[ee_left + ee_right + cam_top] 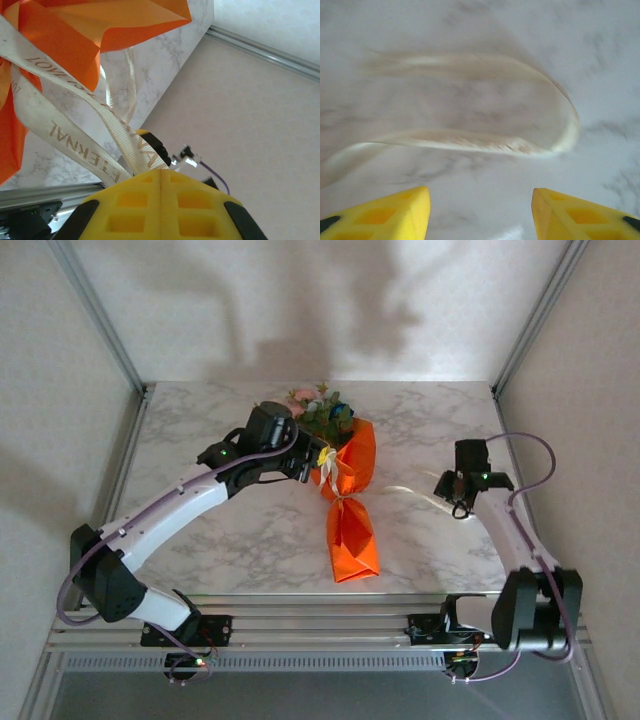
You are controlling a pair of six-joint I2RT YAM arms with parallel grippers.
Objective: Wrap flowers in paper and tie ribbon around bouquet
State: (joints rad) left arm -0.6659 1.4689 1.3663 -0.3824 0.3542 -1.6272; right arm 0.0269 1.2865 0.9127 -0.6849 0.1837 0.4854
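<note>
Bouquet (348, 502) flat on marble table (260, 540), pale walls (300, 310); left hand (160, 172) pinches ribbon (95, 107), right hand (480, 194) agape.

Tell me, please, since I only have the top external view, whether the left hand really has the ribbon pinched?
Observer: Yes. In the left wrist view the left hand is shut, and the ribbon runs in between its yellow fingers.
Operator: Thank you. Is the right hand open?
Observer: It is. The right wrist view shows the right hand with its fingertips wide apart.
Operator: Is it touching anything?
Observer: No. A loose loop of ribbon lies on the marble table ahead of the fingertips, apart from them.
</note>
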